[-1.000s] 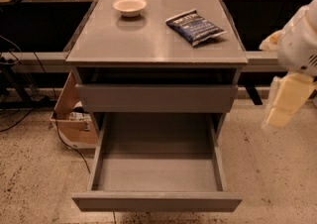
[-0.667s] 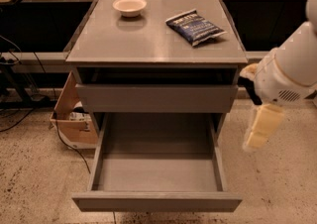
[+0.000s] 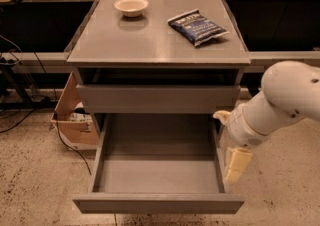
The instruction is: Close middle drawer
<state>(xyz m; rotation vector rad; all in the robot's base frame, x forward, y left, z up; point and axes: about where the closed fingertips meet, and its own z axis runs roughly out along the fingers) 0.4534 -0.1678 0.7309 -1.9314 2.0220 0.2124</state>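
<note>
pulled wide out up front: wide shallow grey metal middle drawer (image 3: 157,175), bare inside. just beside its right wall, cream-coloured gripper (image 3: 237,164) on a chunky white arm (image 3: 285,95), pointing down, can't tell if apart or together. further back on the flat grey cabinet top (image 3: 150,35): small beige bowl (image 3: 131,6), blue snack bag (image 3: 197,26).
</note>
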